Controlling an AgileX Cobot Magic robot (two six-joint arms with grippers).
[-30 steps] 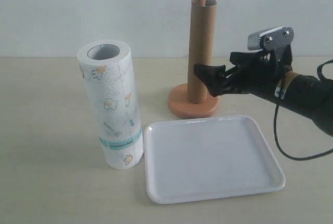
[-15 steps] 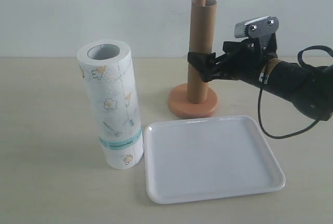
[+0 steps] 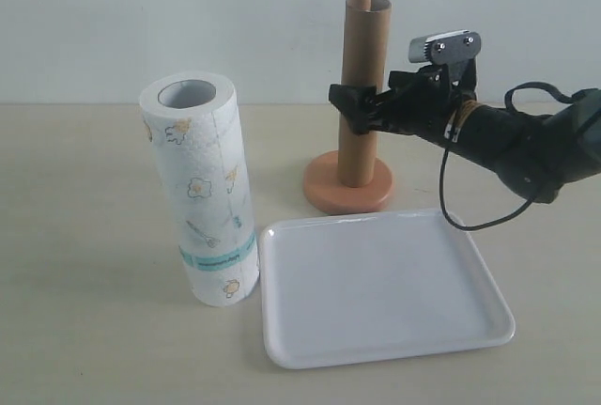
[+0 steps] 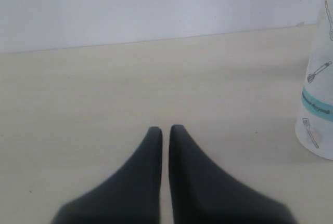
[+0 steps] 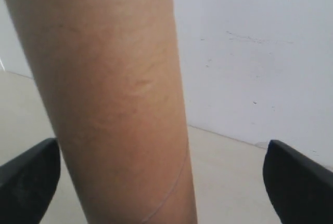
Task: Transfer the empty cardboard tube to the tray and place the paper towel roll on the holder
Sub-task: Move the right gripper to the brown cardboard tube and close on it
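Exterior view, from the left: one paper towel roll point(image 3: 199, 200) is seen standing upright on the table, just beside the one tray point(image 3: 385, 288), which lies bare. Behind the tray one holder point(image 3: 324, 189) is placed, and one empty cardboard tube point(image 3: 364, 57) is sleeved over its pole, with the pole tip showing above it. At the right, the right gripper point(image 3: 362, 109) is held at the tube's mid-height with its fingers spread apart, one on each side of the tube; no clamping is shown. The left gripper point(image 4: 165, 146) is seen only in the left wrist view, its fingers pressed together on nothing, well away from the roll. Two grippers are counted.

If the fingers are closed off-centre, the holder could be tipped or dragged. If the tube is lifted at a slant, it could be jammed on the pole. The hollow cardboard could be crushed by a hard squeeze.
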